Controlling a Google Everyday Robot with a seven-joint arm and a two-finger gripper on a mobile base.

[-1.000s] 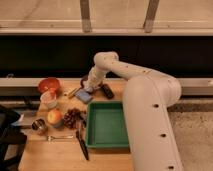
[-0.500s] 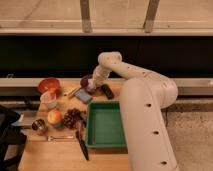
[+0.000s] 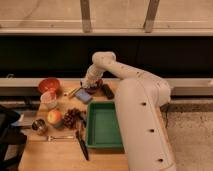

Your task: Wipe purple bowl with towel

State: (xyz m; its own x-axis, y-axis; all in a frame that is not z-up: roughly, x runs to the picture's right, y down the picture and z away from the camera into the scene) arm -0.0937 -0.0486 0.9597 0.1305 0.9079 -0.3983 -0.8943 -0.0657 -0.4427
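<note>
I had the arm [image 3: 131, 82] stretched out across the far part of the wooden surface [image 3: 55, 155], with the claw [image 3: 91, 83] lowered over the purple bowl [image 3: 96, 85] near the back edge. From my view I could not tell whether the claw was clenched or released, and the towel did not show clearly under it. The purple bowl was mostly covered by the arm's end, only a dark reddish rim showing.

Just in front of the bowl lay a blue sponge [image 3: 84, 95], tilted, and to its right a dark, elongated object [image 3: 107, 91]. To the left sat an orange bowl [image 3: 48, 85], with a pale cup [image 3: 49, 100] just in front of it. Nearer to me were an apple [image 3: 54, 118] and a bunch of dark grapes [image 3: 71, 118] side by side, a small tin [image 3: 39, 126] to the apple's left, and a fork [image 3: 59, 138] lying flat below them. A green tray [image 3: 103, 126] sat on the right, with a dark utensil [image 3: 81, 142] along its left edge.
</note>
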